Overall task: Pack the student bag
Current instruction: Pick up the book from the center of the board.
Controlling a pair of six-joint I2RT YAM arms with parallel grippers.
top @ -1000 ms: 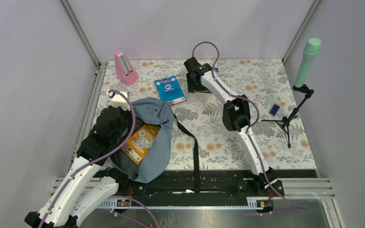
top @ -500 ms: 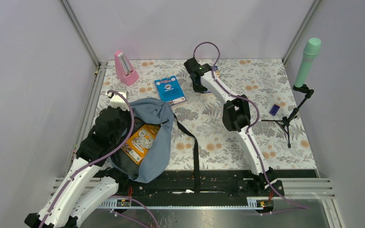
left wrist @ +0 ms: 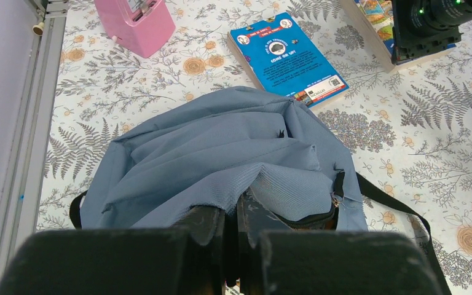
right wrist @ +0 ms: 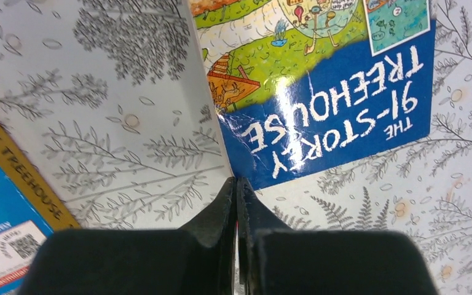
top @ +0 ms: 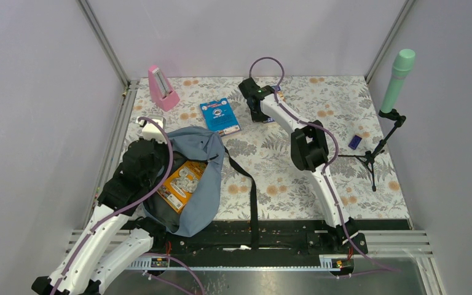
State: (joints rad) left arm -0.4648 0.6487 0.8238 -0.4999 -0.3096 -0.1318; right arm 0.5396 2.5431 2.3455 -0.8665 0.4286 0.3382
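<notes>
Fabric of the student bag (top: 204, 196), grey-blue and slumped, is seen at the near left of the flowered table (top: 283, 184), and every other place is given from it. The bag's mouth is turned upward, and an orange book (top: 183, 183) is lodged inside, partly covered by the rim. The left gripper (left wrist: 230, 215) is set over the bag's far left edge; its fingers are pressed together, and a fold of the bag's rim is pinched between them, as is shown in the left wrist view. A black strap (top: 252, 200) is trailed from the bag's right side toward the near table edge. Well to the bag's right, a small dark blue object (top: 354, 141) and a black stand (top: 372, 157) bearing a green microphone (top: 399, 74) are placed. Just beyond the bag's far edge a blue book (top: 220, 116) is laid flat, apart from it. Farther off, beyond the bag and to its right, a second book (right wrist: 344, 123), titled The 91-Storey Treehouse, is found; the right gripper (right wrist: 236, 200) is held at its corner with the fingers closed tight against each other. Whether the cover is nipped between them cannot be told. A pink metronome (top: 161, 89) is stood beyond the bag, at the far left.
</notes>
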